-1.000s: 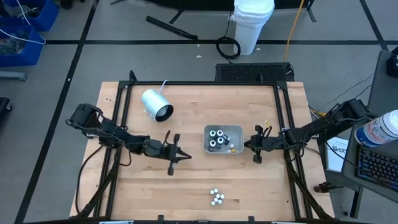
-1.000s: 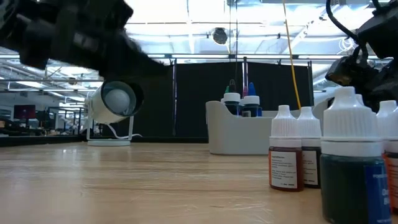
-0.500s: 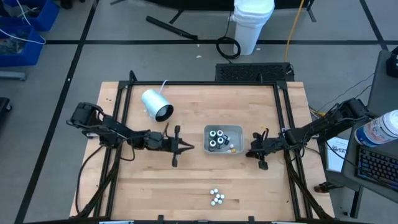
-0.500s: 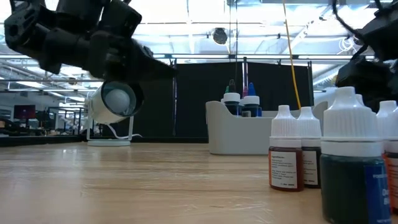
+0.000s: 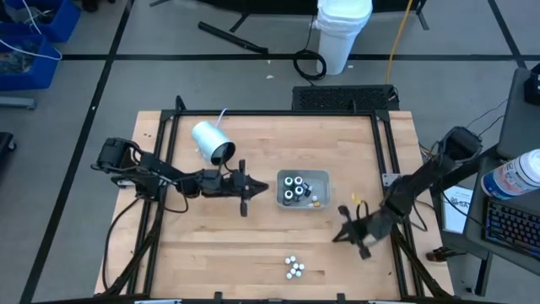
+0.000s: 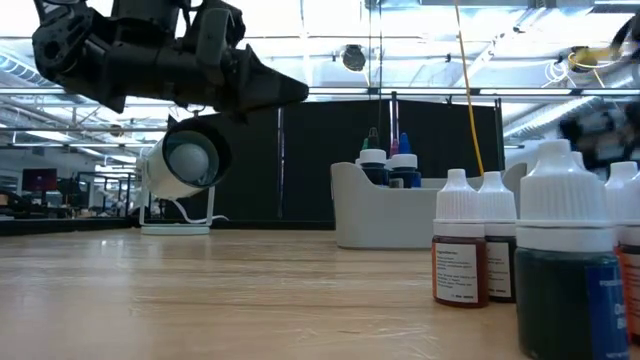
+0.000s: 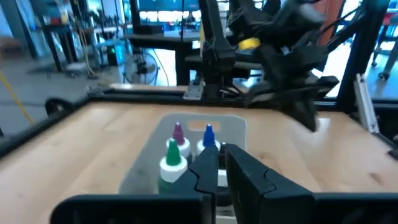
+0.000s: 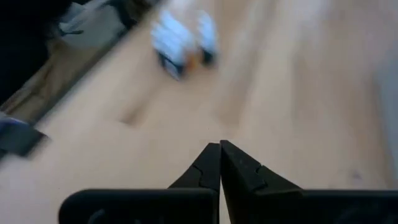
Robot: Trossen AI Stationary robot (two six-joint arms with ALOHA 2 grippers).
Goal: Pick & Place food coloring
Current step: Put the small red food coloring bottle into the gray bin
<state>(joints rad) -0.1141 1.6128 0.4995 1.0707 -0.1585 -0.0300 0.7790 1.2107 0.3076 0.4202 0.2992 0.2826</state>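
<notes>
Several food coloring bottles [image 5: 293, 268] stand in a loose cluster on their bases near the table's near edge; they loom large in the low view [image 6: 565, 270] and show blurred in the right wrist view [image 8: 180, 40]. More bottles [image 5: 294, 187] stand in the grey tray [image 5: 321, 179], with green, purple and blue tips in the left wrist view [image 7: 173, 163]. My left gripper [image 5: 262, 187] hovers shut just left of the tray [image 7: 143, 168]. My right gripper [image 5: 336, 237] hangs shut above the table, right of and beyond the loose cluster.
A big white cylinder [image 5: 213, 142] lies on its side at the table's far left. Dark frame rails [image 5: 384, 169] run along the table's left, right and far sides. Bare wood [image 5: 211, 253] spreads over the near left part.
My left gripper has moved toward the table's right and far edge, ending close to the tray's left side, and has risen in the low view. My right gripper has left the tray's right side and swung toward the near edge, closer to the loose bottle cluster.
</notes>
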